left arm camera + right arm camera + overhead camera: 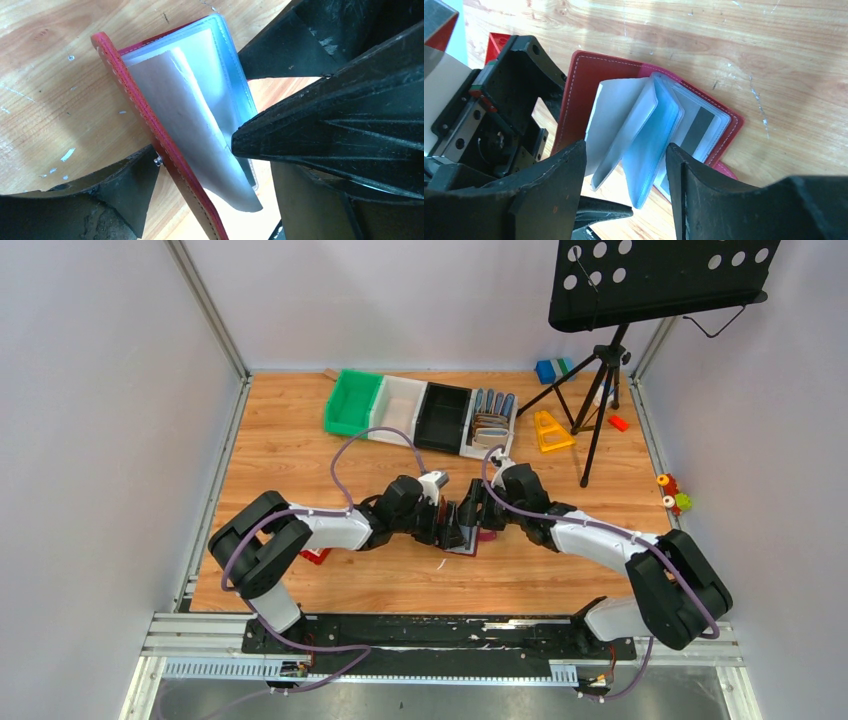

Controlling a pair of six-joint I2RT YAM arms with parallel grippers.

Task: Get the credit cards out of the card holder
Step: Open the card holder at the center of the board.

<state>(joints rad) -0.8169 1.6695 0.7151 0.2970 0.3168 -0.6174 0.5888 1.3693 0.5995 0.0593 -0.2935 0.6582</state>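
The maroon card holder (472, 537) lies open on the wooden table between the two arms. Its red cover (150, 122) stands on edge, and clear plastic sleeves (651, 145) fan out from it. One sleeve holds a credit card with a dark stripe (696, 131). A pale grey leaf (175, 105) curls beside the cover; whether it is a card is unclear. My left gripper (194, 151) is open, one finger at the cover's snap stud and the other against the sleeves. The right gripper (625, 147) is open, with several sleeves hanging loose between its fingers.
Green (352, 400), white (398, 405) and black (443, 415) bins and a tray of upright wallets (490, 422) line the back. A music stand's tripod (600, 370) and a yellow triangle (550, 430) stand at the back right. A flat red piece (315, 556) lies by the left arm.
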